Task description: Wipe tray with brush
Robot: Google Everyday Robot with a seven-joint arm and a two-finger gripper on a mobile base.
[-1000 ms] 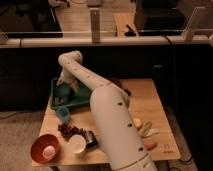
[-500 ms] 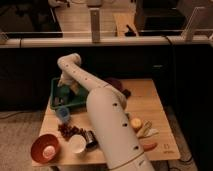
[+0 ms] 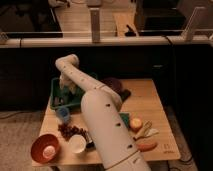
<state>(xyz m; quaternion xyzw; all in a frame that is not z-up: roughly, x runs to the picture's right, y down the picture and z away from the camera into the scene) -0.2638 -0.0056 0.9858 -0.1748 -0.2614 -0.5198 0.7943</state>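
Observation:
The green tray (image 3: 56,100) sits at the back left of the wooden table. My white arm rises from the bottom of the view, bends at the top and comes down into the tray. The gripper (image 3: 65,89) is low over the tray's middle, partly hidden behind the arm. I cannot make out the brush; it may be hidden at the gripper.
A blue cup (image 3: 63,113) stands just in front of the tray. An orange-red bowl (image 3: 44,147), a white cup (image 3: 77,144) and dark grapes (image 3: 70,131) are at the front left. An orange (image 3: 135,123) and a carrot-like piece (image 3: 146,146) lie front right. A dark purple object (image 3: 115,85) is behind the arm.
The arm's upper bend has shifted only slightly from side to side. The gripper stays low over the tray.

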